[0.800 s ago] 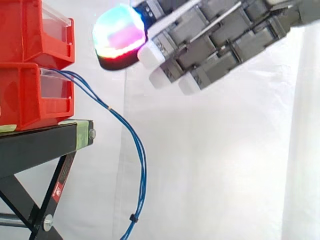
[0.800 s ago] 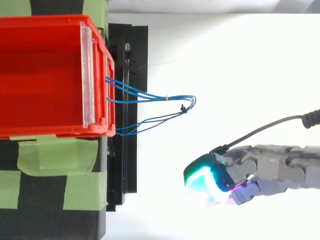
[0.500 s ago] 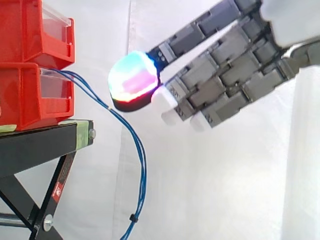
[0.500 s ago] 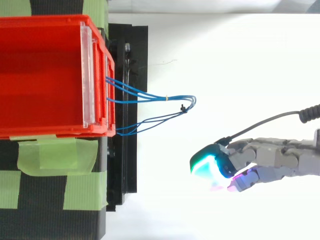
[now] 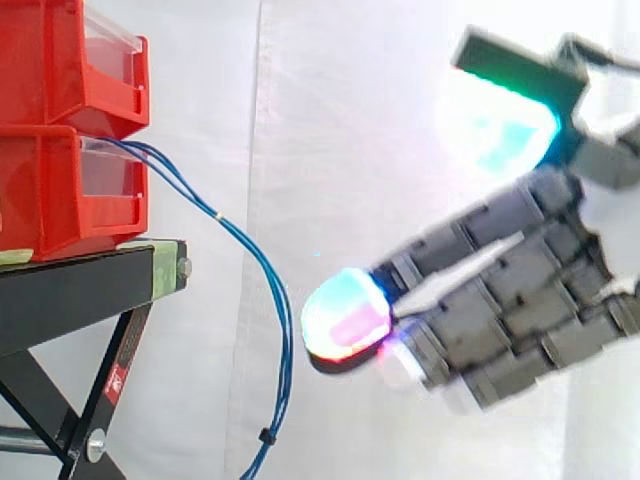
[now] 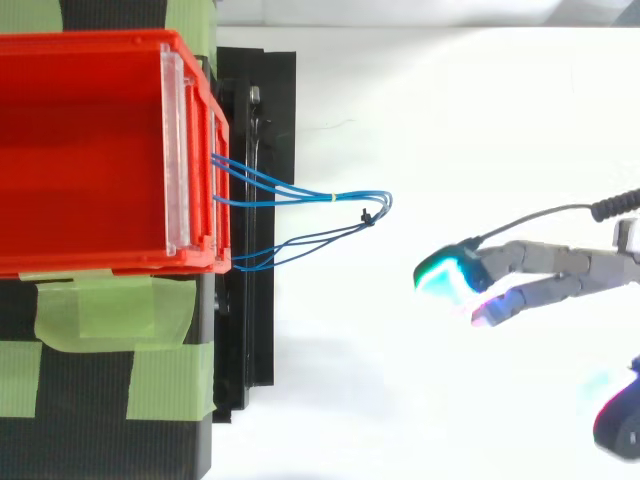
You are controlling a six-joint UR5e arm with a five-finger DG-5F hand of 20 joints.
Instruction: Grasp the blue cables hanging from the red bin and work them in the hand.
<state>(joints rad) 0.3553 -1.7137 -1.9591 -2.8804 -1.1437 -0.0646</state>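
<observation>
Two bins are stacked at the left, the upper bin [image 5: 70, 60] on the lower bin [image 5: 50, 190], which sits on the stand [image 5: 80, 285]. The cables [image 5: 283, 330] hang from the lower bin's front, looping down beside the stand. The hand [image 5: 520, 300] is to their right, not touching them, with its fingers extended towards them. The curtain [image 5: 400, 120] hangs behind.

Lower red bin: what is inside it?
Blue cables come out of the lower red bin at its front and hang down past the black stand. The rest of its inside is covered by the upper red bin stacked on it.
</observation>
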